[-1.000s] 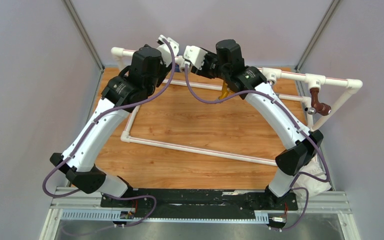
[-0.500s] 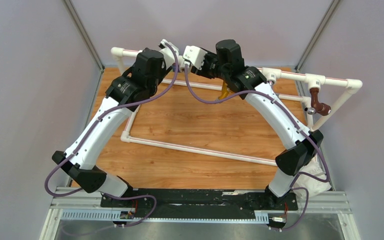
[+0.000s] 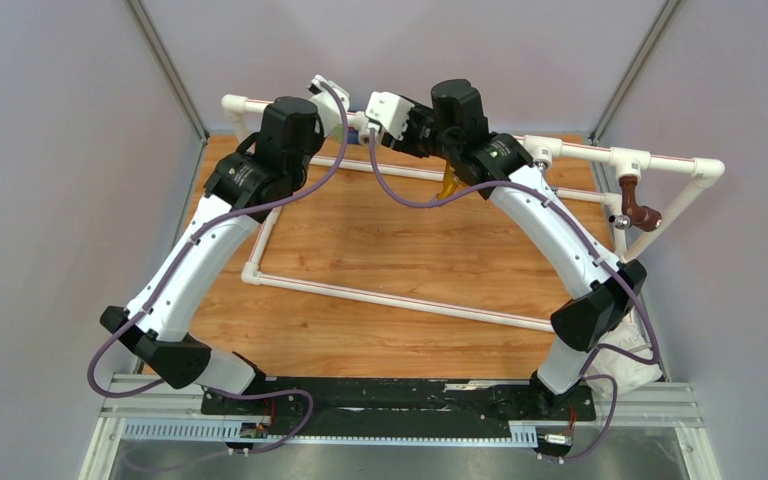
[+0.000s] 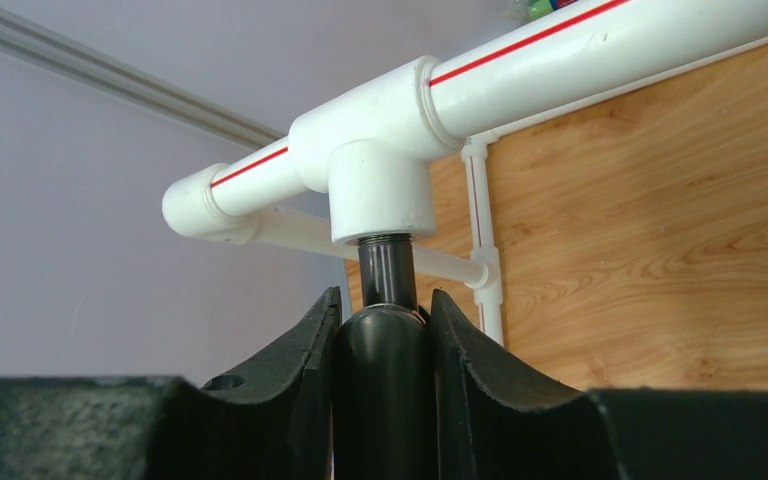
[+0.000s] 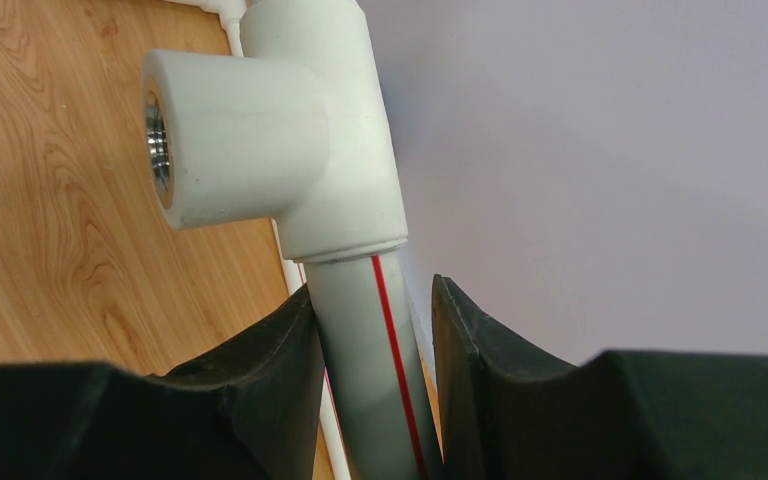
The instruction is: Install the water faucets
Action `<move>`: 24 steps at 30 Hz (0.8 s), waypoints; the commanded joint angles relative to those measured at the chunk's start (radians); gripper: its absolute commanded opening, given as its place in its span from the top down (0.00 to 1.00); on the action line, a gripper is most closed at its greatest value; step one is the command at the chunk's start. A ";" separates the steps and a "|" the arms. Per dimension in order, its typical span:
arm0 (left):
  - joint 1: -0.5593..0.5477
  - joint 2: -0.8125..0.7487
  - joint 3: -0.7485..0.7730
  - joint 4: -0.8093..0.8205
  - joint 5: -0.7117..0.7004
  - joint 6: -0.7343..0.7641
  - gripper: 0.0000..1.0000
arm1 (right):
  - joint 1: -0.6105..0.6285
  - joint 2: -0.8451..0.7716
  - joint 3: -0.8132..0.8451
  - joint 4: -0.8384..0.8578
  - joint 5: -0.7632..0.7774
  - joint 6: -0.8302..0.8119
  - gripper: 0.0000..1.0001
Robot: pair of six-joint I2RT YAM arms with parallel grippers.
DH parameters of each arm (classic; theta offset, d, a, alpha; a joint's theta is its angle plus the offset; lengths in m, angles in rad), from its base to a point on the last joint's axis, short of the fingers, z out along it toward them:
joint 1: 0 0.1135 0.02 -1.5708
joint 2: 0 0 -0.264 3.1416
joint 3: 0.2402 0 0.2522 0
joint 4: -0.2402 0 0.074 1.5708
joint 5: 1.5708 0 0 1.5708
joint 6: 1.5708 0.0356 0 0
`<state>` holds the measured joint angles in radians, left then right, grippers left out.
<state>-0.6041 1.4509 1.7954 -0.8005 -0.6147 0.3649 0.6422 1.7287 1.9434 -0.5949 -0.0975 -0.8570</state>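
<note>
You have a wooden tabletop (image 3: 400, 250) filling the middle of the top view, its grain running left to right. A white pipe frame (image 3: 400, 298) lies on it, with one long run slanting from centre left toward lower right. At the bottom of the view, a black base plate (image 3: 400, 395) sits on metal rails. Something white and crumpled (image 3: 632, 365) lies at lower right.

My left arm (image 3: 200, 250) and right arm (image 3: 550, 225) meet far out.
Wrists together at the PVC pipe frame's (image 3: 580, 149) raised rail above the wooden table (image 3: 380, 250); a brown tap (image 3: 642, 212) hangs near its right end.
</note>
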 commanded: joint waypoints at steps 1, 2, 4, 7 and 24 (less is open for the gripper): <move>-0.014 0.003 -0.037 -0.065 0.085 0.055 1.00 | 0.059 0.049 -0.027 0.032 -0.097 0.122 0.93; -0.029 -0.001 -0.047 -0.060 0.092 0.089 1.00 | 0.057 0.051 -0.027 0.030 -0.097 0.122 0.93; -0.058 -0.017 -0.070 -0.046 0.104 0.141 1.00 | 0.057 0.051 -0.029 0.033 -0.096 0.122 0.93; -0.089 -0.037 -0.103 -0.042 0.133 0.192 1.00 | 0.059 0.052 -0.032 0.037 -0.097 0.124 0.93; -0.111 -0.101 -0.036 0.070 0.128 0.080 0.58 | 0.057 0.052 -0.034 0.049 -0.084 0.122 0.86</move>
<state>-0.6624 1.3823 1.6821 -0.7025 -0.6586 0.5167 0.6468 1.7195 1.9381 -0.6109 -0.0982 -0.8551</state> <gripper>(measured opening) 0.405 0.419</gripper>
